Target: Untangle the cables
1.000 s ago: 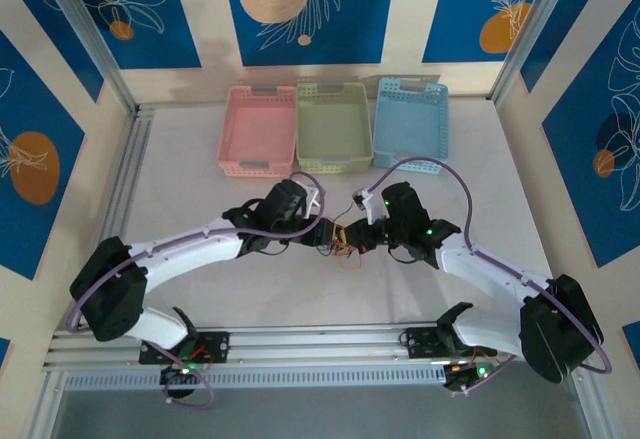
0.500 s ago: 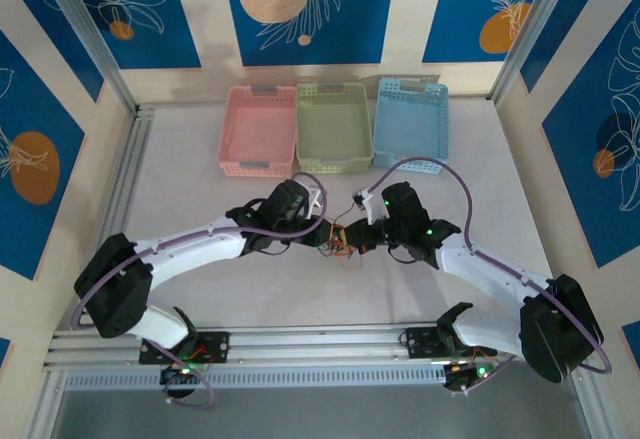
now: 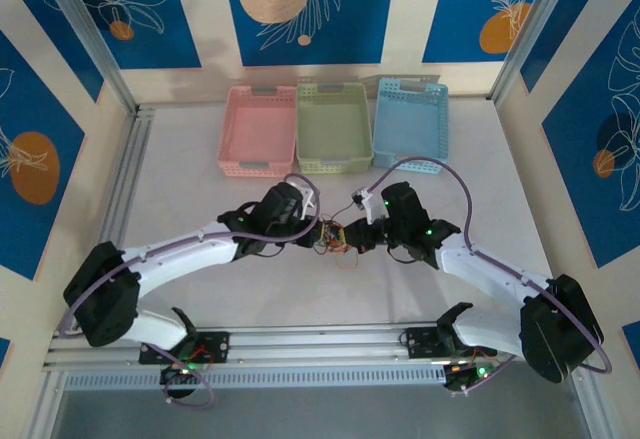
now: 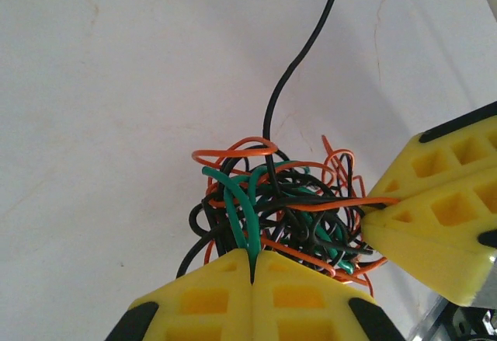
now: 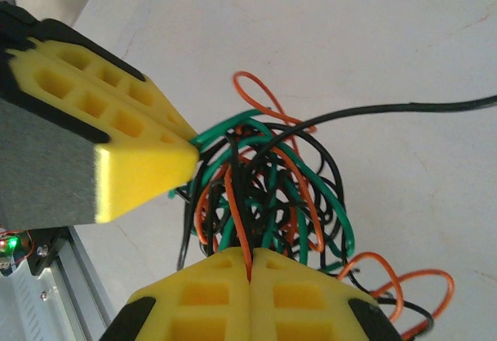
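White surface (image 3: 200, 199) inside a booth, seen from above and from both wrists. Nearest, a metal rail (image 3: 320, 344) carries the two arm bases. Both white arms reach inward and meet near the middle of the surface.

Left gripper (image 4: 251, 257): yellow fingers pressed together, pinching green strands that run into the seam between the tips. Right gripper (image 5: 250, 255): yellow fingers likewise pressed together, pinching an orange strand and a black one at the seam.

The cables (image 4: 272, 209) form one dense knot of black, orange and green loops. It is held between the two grippers, whose tips face each other from opposite sides and both touch it. Whether the knot rests on the surface or hangs just above it cannot be told. One black wire (image 4: 293, 65) leaves the knot and runs free over the surface, ending in a frayed tip. Orange loops spill from the knot's edge beside the right gripper.

Beyond the grippers, well apart from the knot, three baskets stand side by side at the far edge: pink basket (image 3: 258, 129), green basket (image 3: 334, 127), blue basket (image 3: 410, 124). Behind them rise wall panels (image 3: 300, 9) in blue, with white leaf drawings and orange discs.
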